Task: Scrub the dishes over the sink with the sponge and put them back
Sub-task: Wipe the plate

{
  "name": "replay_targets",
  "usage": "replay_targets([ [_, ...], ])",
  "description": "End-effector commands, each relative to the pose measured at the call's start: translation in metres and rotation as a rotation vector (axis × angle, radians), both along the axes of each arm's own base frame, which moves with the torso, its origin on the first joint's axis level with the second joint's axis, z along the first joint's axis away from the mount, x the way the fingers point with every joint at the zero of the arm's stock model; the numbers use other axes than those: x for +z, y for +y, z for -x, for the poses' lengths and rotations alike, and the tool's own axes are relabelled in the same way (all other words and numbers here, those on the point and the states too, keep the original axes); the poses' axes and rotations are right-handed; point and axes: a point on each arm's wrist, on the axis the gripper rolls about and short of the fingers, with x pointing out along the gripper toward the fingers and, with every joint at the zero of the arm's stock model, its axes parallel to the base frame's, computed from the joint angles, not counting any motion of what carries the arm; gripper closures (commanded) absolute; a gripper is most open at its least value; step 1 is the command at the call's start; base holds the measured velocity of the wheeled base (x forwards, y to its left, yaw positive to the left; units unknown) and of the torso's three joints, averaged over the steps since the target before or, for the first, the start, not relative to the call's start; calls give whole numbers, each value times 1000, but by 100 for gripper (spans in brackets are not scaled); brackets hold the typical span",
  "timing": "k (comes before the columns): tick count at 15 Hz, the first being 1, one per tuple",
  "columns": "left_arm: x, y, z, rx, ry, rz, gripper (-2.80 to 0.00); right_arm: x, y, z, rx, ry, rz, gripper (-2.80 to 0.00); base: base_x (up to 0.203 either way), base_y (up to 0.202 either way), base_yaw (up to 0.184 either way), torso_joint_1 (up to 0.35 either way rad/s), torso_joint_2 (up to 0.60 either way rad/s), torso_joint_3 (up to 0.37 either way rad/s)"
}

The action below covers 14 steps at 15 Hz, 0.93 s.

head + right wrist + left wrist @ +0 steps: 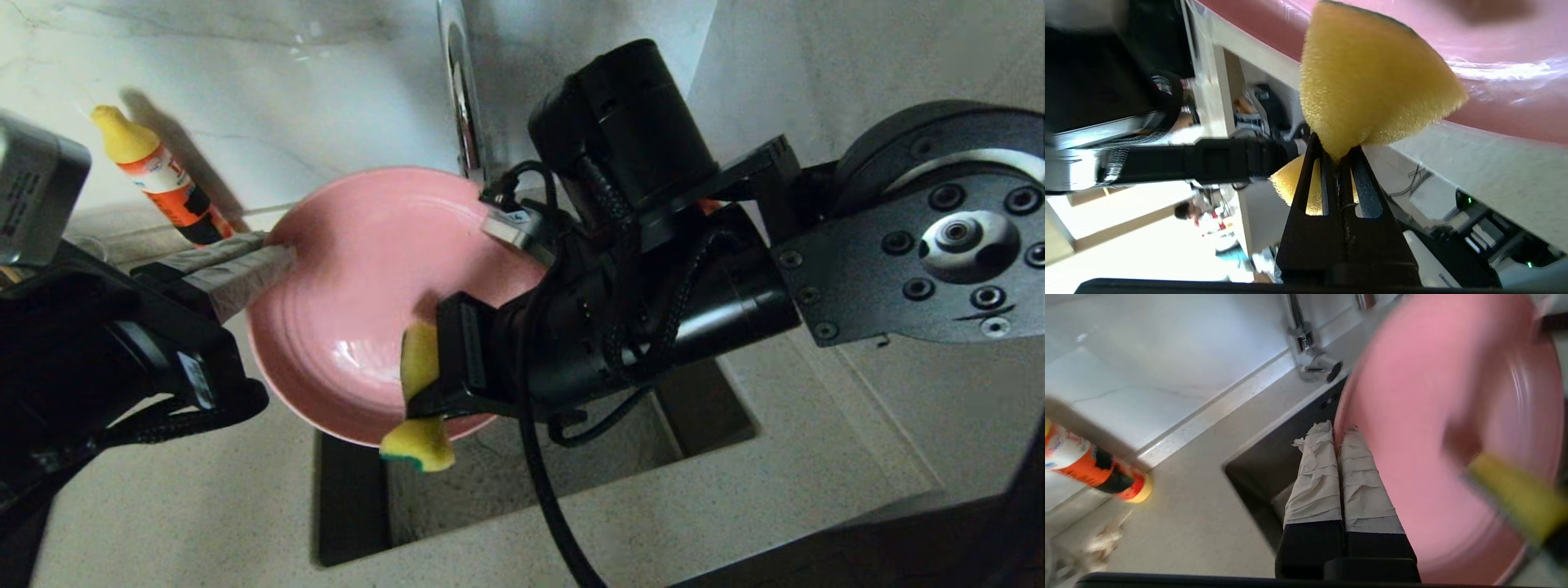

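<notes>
The wide pink plate hangs tilted over the dark sink, its hollow face turned toward the right arm. My left gripper, fingers wrapped in pale tape, is shut on the plate's left rim; the left wrist view shows the plate pinched between the taped fingers. My right gripper is shut on the yellow sponge, squeezing its middle, and holds it close to the plate's lower inner face. In the right wrist view the sponge bulges past the black fingers, in front of the plate.
An orange bottle with a yellow cap leans at the marble back wall, left of the plate. The chrome tap rises behind the plate. Speckled countertop surrounds the sink.
</notes>
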Motion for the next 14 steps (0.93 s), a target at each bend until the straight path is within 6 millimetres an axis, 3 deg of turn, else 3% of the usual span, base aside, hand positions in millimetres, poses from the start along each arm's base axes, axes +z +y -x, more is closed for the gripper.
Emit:
replay_targets([
  [1, -2, 0, 1, 4, 4, -6, 0, 11, -14, 1, -22, -14, -23, 0, 0, 0, 0, 0, 0, 0],
  [9, -4, 6, 8, 8, 11, -11, 0, 19, -28, -13, -101, -56, -33, 0, 0, 0, 0, 0, 0, 0],
  [14, -8, 9, 11, 3, 50, -43, 0, 19, -19, -13, -139, -137, -6, 0, 0, 0, 0, 0, 0, 0],
])
